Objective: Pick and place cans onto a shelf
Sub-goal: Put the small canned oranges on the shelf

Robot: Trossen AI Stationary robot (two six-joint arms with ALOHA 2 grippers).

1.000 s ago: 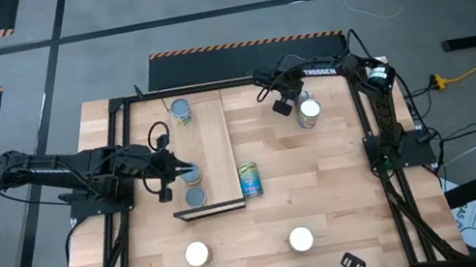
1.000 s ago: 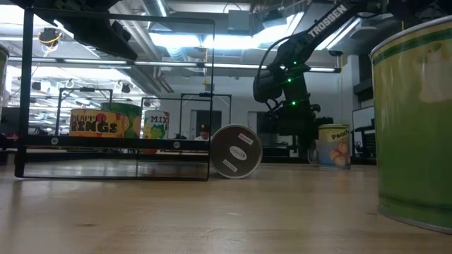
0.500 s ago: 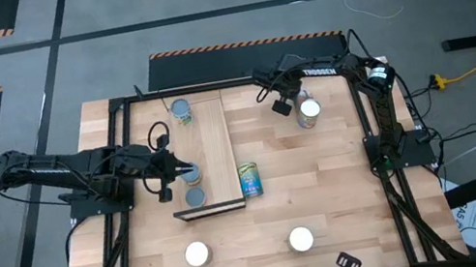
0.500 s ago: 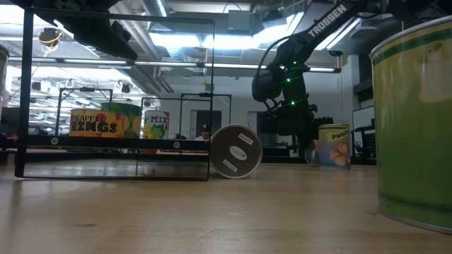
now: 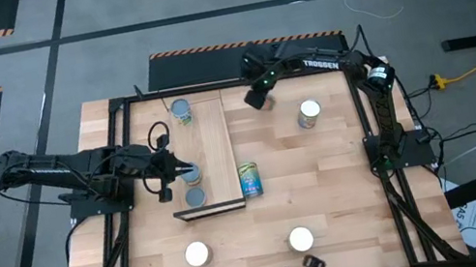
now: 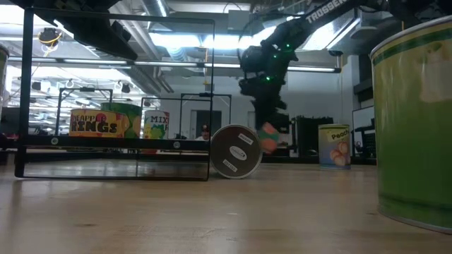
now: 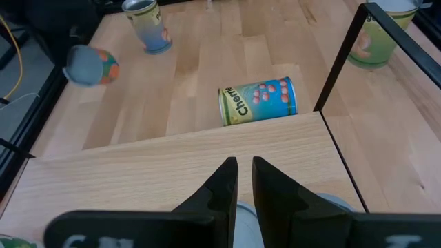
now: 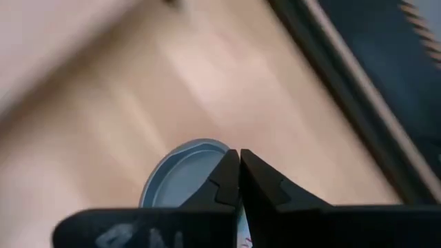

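Note:
The shelf [image 5: 216,147] is a light-wood plank inside a dark frame at the table's middle left. Three cans stand along its left side [image 5: 180,111], [image 5: 191,173], [image 5: 195,197]. My left gripper [image 5: 177,175] is over the middle one, its fingers [image 7: 224,186] close together, with a pale can top [image 7: 238,215] just below them. My right gripper [image 5: 255,101] is at the far middle of the table, shut on a grey-topped can [image 6: 267,138], which also shows in the left wrist view [image 7: 89,65]. A blue-and-yellow can [image 5: 249,179] lies on its side against the shelf's right edge. My left gripper: I cannot tell whether its part-open fingers touch the can below them. My right gripper pinches the can at the edge of its grey top [image 8: 207,172] between its two fingers, coming from above and pointing down. The can hangs below the fingers, tilted and clear of the table [image 6: 267,138].
A white-topped peach can [image 5: 310,113] stands at the far right. Two white-topped cans [image 5: 197,254], [image 5: 301,238] stand near the front edge; the right one fills the low view's right [image 6: 417,120]. The dark frame's posts [image 6: 27,92] rise around the shelf.
My right gripper has gone up and toward the table's left and far edges, away from the peach can, carrying a can lifted clear of the table. The peach can has stayed where it was.

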